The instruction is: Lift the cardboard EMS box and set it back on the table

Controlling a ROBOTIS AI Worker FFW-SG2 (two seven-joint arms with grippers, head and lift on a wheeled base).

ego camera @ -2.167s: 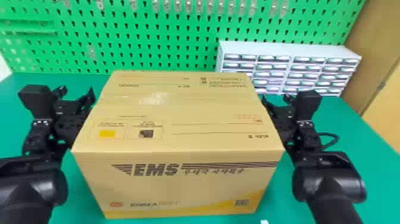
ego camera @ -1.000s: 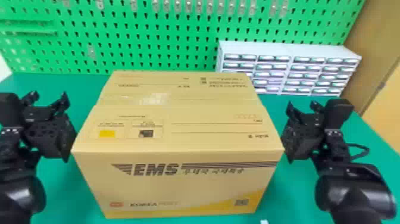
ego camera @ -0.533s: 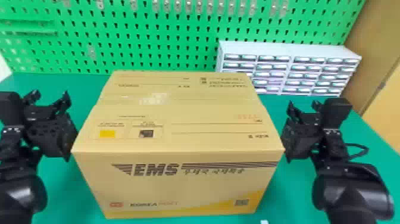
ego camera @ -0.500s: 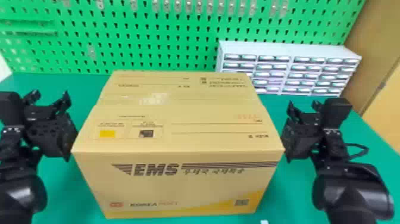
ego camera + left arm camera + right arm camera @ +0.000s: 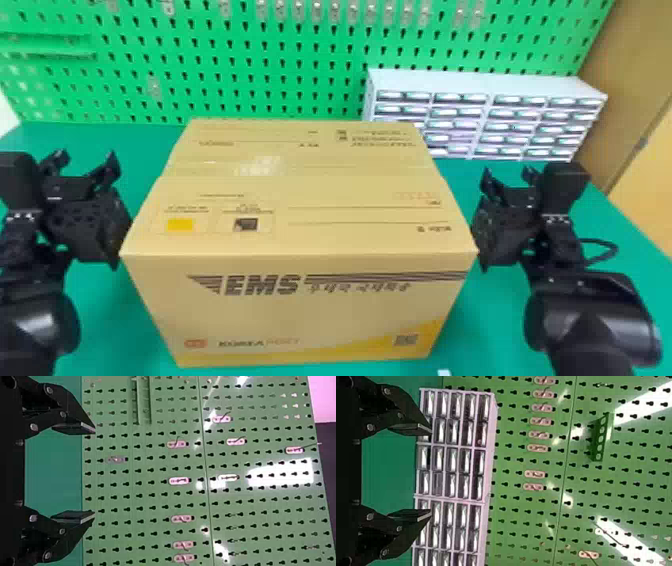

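The cardboard EMS box (image 5: 305, 305) stands upright on the green table in the middle of the head view. Close by its left side is my left gripper (image 5: 85, 162), and close by its right side my right gripper (image 5: 507, 177); whether either body touches the cardboard I cannot tell. In the left wrist view, the left gripper (image 5: 94, 473) is open with nothing between its fingers. Likewise the right gripper (image 5: 430, 473) in the right wrist view has its fingers wide apart and holds nothing.
Behind the box, a green pegboard (image 5: 280, 65) rises at the table's back edge. A white cabinet of small drawers (image 5: 480, 82) stands at the back right. The green table (image 5: 635, 250) extends on both sides, and a cable (image 5: 602, 245) loops beside the right arm.
Compared with about two seconds ago, both grippers have moved outward, the left one leftward and the right one rightward. Over the last half second both arms look still, and the box has stayed in place.
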